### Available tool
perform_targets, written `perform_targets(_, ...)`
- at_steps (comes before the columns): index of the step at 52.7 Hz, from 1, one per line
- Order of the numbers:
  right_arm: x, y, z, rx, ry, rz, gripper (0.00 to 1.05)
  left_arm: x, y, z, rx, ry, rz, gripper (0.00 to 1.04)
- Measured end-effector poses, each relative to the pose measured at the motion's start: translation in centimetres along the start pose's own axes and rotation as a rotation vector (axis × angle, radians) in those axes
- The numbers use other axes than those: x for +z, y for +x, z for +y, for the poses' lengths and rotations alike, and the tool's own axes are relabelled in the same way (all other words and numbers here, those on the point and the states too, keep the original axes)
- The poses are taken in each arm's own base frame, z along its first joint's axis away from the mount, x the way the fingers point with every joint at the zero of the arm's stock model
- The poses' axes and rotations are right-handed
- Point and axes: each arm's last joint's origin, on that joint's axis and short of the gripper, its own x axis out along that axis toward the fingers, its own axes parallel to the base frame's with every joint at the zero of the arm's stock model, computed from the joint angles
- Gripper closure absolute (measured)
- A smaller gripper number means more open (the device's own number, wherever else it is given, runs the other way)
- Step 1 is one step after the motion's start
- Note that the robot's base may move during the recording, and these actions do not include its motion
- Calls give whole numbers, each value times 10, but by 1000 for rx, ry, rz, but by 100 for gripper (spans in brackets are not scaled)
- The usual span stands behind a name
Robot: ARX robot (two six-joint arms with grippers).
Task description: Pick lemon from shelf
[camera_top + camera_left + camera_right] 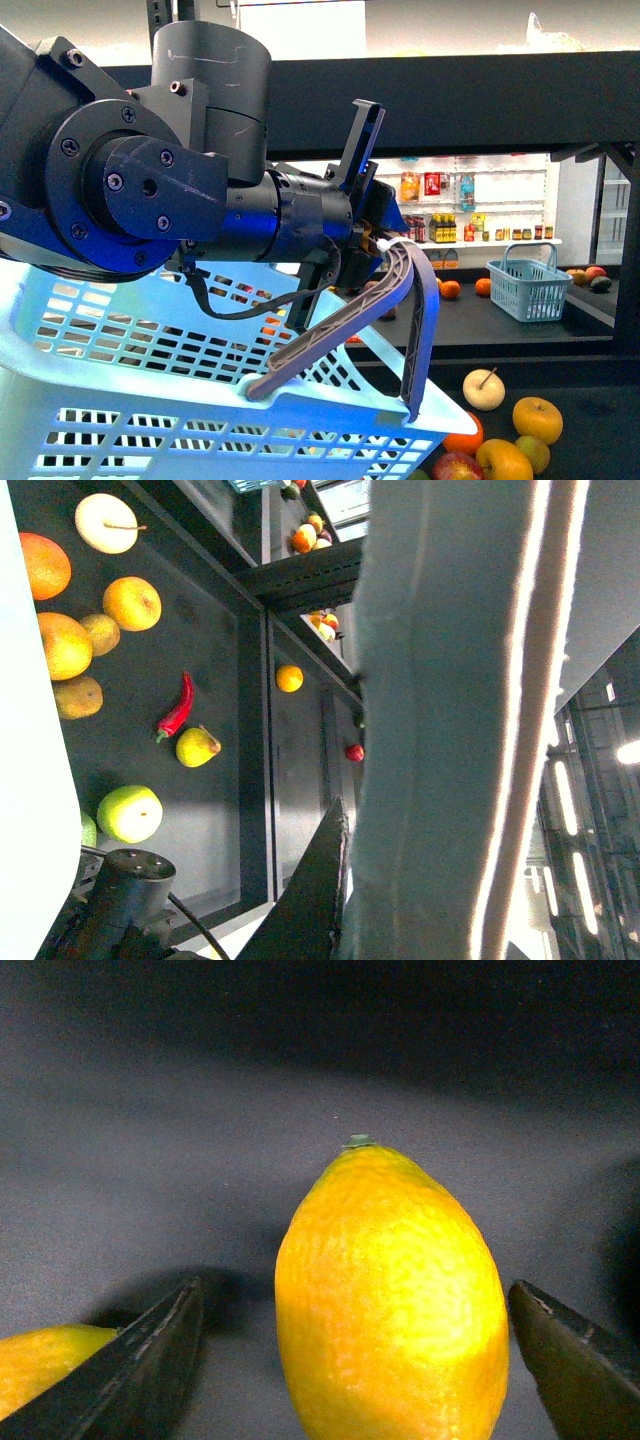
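A lemon on the dark shelf, seen close only from the right wrist, right end effector released astride it, another yellow fruit beside the lemon, left end effector grasping the basket handle blocks the front view

At the back of the room stands a white shelf unit, brightly lit, with rows of bottles and jars and coloured packets on its tiers. Higher up, the room shows only as a pale, washed-out band. At the far right is a glass pane in a dark frame, too unclear to name. Overhead, long strip lights glow against a dark ceiling.
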Motion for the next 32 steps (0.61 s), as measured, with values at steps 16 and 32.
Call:
perform_targets(16, -2, 0, -1, -7, 0, -1, 50, 0, 0, 0, 0, 0, 0, 98)
perform_targets(32, 0, -17, -8, -13, 17, -21, 51, 0, 0, 0, 0, 0, 0, 98)
